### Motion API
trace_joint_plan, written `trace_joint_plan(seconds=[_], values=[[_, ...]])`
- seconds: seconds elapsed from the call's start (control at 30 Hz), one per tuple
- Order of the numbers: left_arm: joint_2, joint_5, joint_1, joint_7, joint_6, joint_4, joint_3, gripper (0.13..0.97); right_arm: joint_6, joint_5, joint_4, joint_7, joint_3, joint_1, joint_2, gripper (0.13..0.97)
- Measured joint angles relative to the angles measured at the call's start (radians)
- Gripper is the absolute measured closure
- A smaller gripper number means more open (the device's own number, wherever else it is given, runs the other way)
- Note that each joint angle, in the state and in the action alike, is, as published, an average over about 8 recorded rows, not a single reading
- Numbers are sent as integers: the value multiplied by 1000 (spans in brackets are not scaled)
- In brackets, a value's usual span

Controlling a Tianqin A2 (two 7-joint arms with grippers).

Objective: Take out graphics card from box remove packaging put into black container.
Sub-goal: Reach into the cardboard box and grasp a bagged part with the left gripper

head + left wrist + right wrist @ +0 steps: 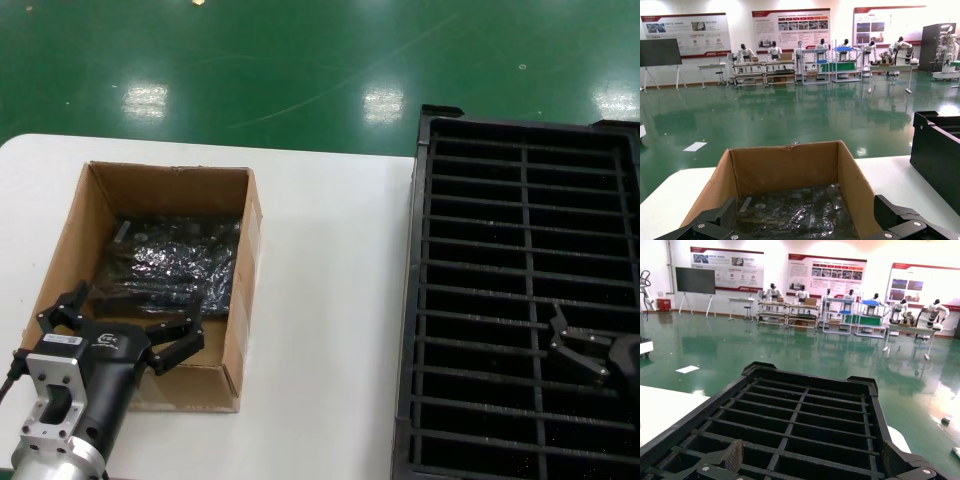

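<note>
The left gripper (120, 325) hangs with its jaws spread wide and empty above the near end of the box (245, 290), which sits at the tabletop's (330, 300) left edge with bagged graphics cards (170, 265) inside. The right gripper (575, 350), open and empty, hovers over the black container (470, 300) along the right edge.

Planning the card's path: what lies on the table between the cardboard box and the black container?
Nothing: in the head view, only bare white table separates the box from the black container.
</note>
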Motion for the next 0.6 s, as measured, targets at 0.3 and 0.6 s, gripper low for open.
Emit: trace_joint_plan(seconds=[0.3, 0.6], values=[[-2, 1, 0, 0, 1, -1, 0, 132, 0, 0, 0, 0, 0, 0, 0, 129], [-106, 59, -59, 41, 8, 4, 44, 132, 0, 0, 0, 0, 0, 0, 0, 129]])
